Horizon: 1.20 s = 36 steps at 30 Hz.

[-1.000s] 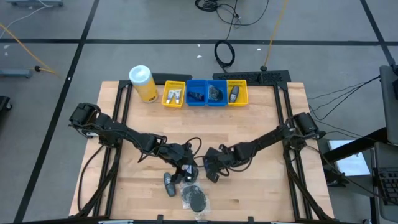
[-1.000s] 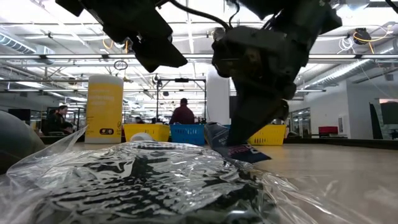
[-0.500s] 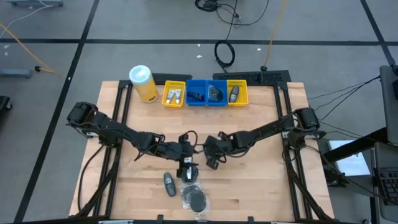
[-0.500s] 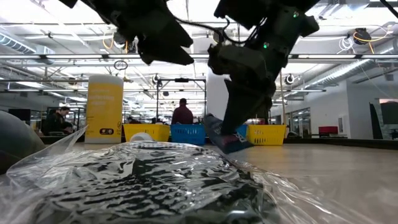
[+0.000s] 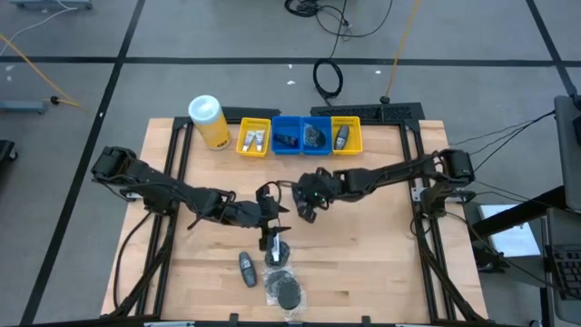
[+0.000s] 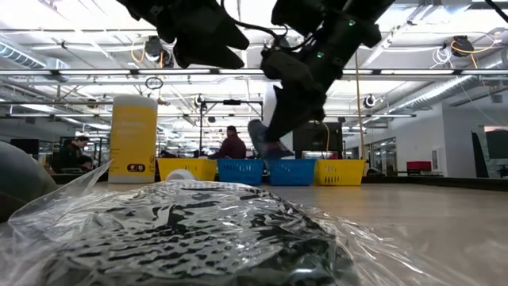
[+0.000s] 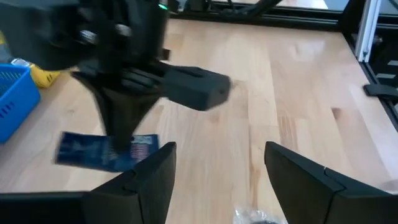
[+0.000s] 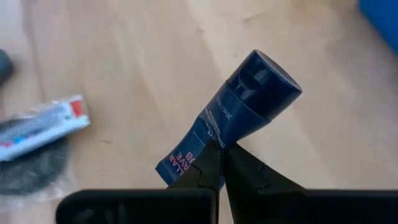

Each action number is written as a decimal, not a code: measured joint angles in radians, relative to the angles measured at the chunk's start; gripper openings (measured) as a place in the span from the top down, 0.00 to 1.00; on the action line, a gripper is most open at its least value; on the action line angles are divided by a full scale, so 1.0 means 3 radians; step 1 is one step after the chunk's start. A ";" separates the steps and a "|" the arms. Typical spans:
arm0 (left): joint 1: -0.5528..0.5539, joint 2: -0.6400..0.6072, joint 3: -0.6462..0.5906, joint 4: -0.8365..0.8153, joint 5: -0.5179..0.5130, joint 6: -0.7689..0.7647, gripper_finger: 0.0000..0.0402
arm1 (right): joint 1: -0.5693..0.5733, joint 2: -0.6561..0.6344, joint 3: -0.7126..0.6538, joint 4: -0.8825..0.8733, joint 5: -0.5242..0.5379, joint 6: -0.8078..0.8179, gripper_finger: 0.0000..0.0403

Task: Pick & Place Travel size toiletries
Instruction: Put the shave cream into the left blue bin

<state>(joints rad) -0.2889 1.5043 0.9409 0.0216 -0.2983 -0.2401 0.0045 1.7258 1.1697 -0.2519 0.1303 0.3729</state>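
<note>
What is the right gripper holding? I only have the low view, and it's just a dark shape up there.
Observer: A dark blue tube. The right gripper pinches the middle of its body, and the cap end is free.
Operator: Is the left gripper carrying anything?
Observer: No. The left gripper is open, with nothing between its fingers.
Operator: What isn't picked yet?
Observer: The high view shows a dark grey bottle and a bagged black puff near the table front edge.

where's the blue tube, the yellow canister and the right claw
blue tube [image 8: 249,102], right wrist view, on its body below the cap
yellow canister [image 5: 210,123], high view, on its side below the white lid
right claw [image 8: 219,163], right wrist view, between its shut fingertips
</note>
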 joint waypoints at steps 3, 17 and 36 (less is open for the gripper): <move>0.0033 -0.0001 0.0000 0.0022 -0.0001 0.0004 0.39 | -0.0128 -0.0065 -0.0006 0.0006 0.0007 -0.0123 1.00; 0.0116 0.0000 0.0000 0.0074 -0.0012 0.0091 0.39 | -0.0787 -0.0109 -0.0003 0.0364 -0.0012 -0.0489 1.00; 0.0133 -0.0020 -0.0001 0.0496 -0.0335 0.0358 0.39 | -0.1420 0.0251 -0.0007 0.1596 -0.0406 -0.0755 1.00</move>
<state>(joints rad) -0.2489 1.4982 0.9405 0.1705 -0.3988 -0.1326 -0.4214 1.8012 1.1677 0.2268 0.0083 0.1463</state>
